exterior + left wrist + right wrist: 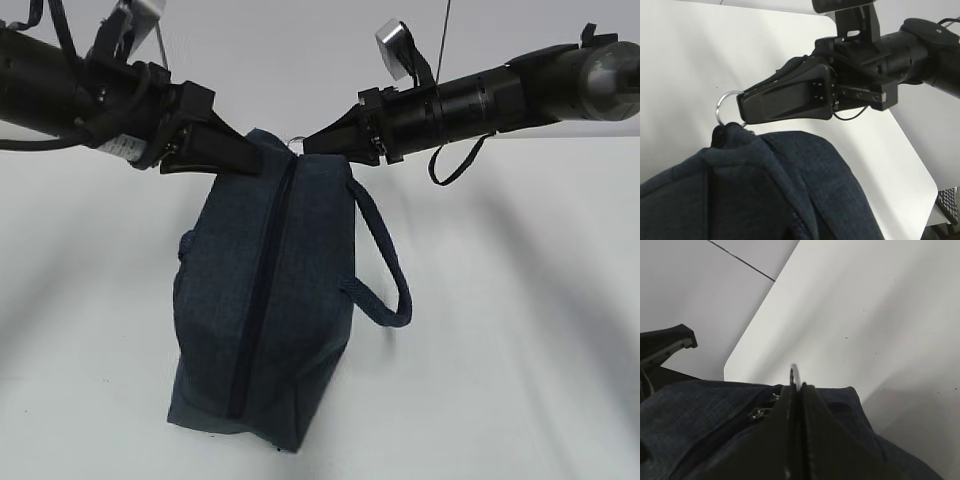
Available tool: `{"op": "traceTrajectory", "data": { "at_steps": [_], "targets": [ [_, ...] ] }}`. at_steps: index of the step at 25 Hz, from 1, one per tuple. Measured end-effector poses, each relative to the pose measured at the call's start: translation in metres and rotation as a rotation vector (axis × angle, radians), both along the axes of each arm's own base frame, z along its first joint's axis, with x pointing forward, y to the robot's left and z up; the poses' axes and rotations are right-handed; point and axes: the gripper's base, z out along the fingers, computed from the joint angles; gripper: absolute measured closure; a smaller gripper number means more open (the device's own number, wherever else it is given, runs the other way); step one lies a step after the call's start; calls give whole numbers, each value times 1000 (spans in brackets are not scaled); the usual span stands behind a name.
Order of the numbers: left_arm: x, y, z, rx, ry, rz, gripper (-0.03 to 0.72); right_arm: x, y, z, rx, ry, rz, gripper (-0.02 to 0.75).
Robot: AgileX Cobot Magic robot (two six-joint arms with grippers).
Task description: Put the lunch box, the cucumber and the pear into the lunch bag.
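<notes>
The dark navy lunch bag point(270, 320) is held up on end over the white table, its zipper point(262, 290) closed down the side facing me. My right gripper point(312, 146) is shut on the metal ring pull point(297, 141) at the bag's top. The right wrist view shows the pads point(807, 405) pinching the ring point(793, 372). My left gripper point(245, 160) pinches the fabric at the bag's top left corner. Its own jaws are hidden in the left wrist view, which shows the bag point(765, 190) and the right gripper point(742, 107) on the ring point(721, 107). Lunch box, cucumber and pear are out of view.
The padded loop handle point(385, 270) hangs off the bag's right side. The white table point(520, 380) lies around the bag, with its rounded far corner point(730, 367) behind the bag's top.
</notes>
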Motion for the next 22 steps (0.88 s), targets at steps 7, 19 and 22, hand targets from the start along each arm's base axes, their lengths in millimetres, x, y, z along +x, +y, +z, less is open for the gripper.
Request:
{"op": "traceTrajectory", "data": {
  "at_steps": [7,19,22],
  "targets": [
    [4,-1,13,-19,-35,-9,668,1,-1,1,0,1,-4,732],
    [3,-3,20,-67,-40,-36,668,4,-3,-5,-58,10,-42,732],
    [4,-3,20,-65,-45,-33,668,4,-4,-5,-68,9,-49,732]
  ]
}}
